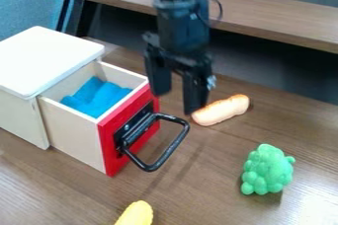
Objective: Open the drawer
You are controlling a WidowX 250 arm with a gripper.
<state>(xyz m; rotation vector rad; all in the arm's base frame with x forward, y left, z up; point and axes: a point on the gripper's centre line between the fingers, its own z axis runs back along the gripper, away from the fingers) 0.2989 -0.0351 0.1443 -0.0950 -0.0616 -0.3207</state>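
Observation:
The black gripper (177, 101) hangs open above and just behind the drawer's black handle, its two fingers apart with nothing between them. The drawer (72, 129) stands pulled out from its white-topped box (46, 61) at the left, with a red front (109, 142) facing right. Its interior shows, holding a blue cloth-like item (97, 98). From the red front the black loop handle (173, 146) sticks out to the right. One gripper finger overlaps the front's upper corner in the view; whether they touch, I cannot tell.
A toy bread roll (221, 110) lies right beside the gripper finger on the right in the view. A green toy bunch of grapes stands at the right, and a yellow object (137, 214) lies at the front edge. Behind runs a raised wooden shelf (264, 14); a blue chair (33, 2) is at upper left.

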